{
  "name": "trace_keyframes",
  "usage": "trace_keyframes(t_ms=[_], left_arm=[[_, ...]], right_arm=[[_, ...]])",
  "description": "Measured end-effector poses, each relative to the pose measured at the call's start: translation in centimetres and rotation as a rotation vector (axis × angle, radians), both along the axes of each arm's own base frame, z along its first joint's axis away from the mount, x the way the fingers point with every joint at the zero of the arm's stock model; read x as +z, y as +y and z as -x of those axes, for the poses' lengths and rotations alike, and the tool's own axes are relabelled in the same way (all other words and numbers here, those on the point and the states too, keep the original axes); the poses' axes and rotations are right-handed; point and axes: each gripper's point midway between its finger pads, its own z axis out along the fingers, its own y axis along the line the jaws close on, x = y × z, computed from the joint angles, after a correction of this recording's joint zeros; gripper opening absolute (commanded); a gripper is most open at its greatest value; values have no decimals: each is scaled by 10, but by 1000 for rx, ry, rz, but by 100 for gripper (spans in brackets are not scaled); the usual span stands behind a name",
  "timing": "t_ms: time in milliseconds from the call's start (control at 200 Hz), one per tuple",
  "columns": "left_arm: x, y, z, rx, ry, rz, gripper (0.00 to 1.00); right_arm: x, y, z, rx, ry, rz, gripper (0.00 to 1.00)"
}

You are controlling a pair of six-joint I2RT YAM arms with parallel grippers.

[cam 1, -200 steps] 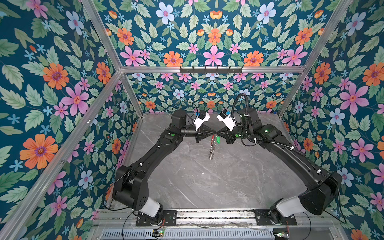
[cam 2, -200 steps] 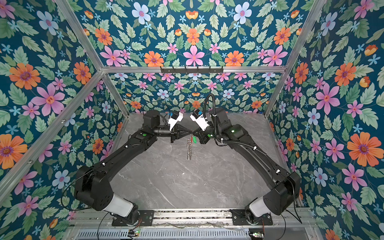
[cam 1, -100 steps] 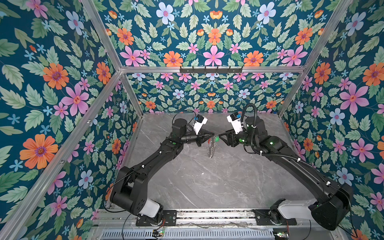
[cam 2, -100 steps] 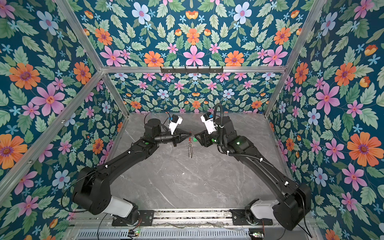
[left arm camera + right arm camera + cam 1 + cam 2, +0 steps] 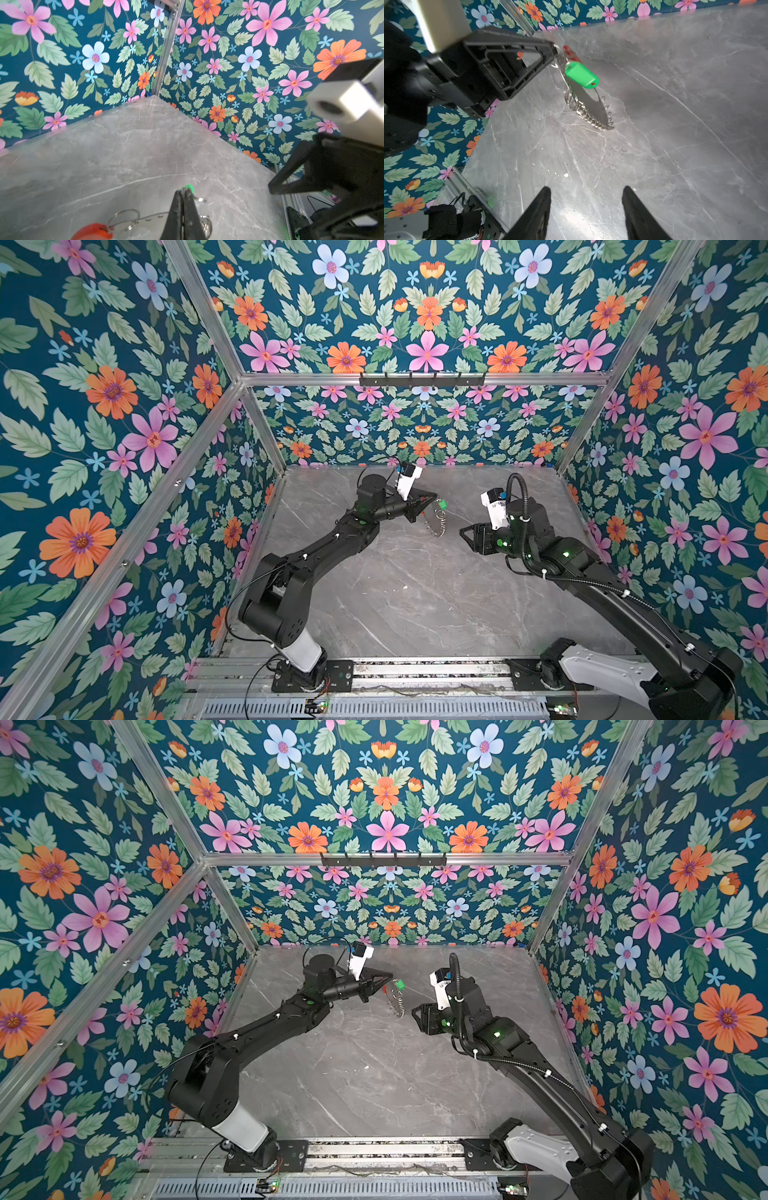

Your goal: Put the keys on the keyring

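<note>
Reaching inward: left claw (image 5: pixel 553 52) clamping keyring (image 5: pixel 583 114) | right claw (image 5: pixel 586 191) spread, apart.

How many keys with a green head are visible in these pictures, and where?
1. The green key hangs by the keyring, right at the tip of the shut left gripper, above the table. More keys may hide among the ring's loops.

Right pincer (image 5: pixel 586 188), jaws now spread, farther back from the keyring (image 5: pixel 588 104).
</note>
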Motion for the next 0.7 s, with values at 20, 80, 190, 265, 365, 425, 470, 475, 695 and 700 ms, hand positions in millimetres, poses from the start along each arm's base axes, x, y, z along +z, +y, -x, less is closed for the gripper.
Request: trace_keyframes(t_ms=[20,80,190,265,365,425,470,475,695,700], left_arm=[[-1,-2,0,-2,3,6,0],[-3,-4,0,5,13,19,0],[-4,-2,5,8,17,37,0],[0,3,11,17,8,41,0],[15,9,13,42,-28,60,0],[23,11,13,49,-52,67,0],[29,12,11,53,-76,65,0],[30,12,10,54,-81,64,0],[39,14,-5,88,-136,46,0],[39,14,-6,88,-136,46,0]], right_arm=[[-3,1,-1,7,-2,8,56],[-6,3,-5,15,-19,13,57],[-13,7,-15,17,-73,19,58],[-14,12,-24,23,-87,25,58],[4,19,-42,18,-133,7,58],[16,16,-58,-11,-162,-24,58],[21,9,-70,-46,-168,-52,58],[22,7,-73,-53,-167,-55,58],[39,-1,-109,-100,-143,-183,58],[39,0,-109,-99,-142,-185,58]])
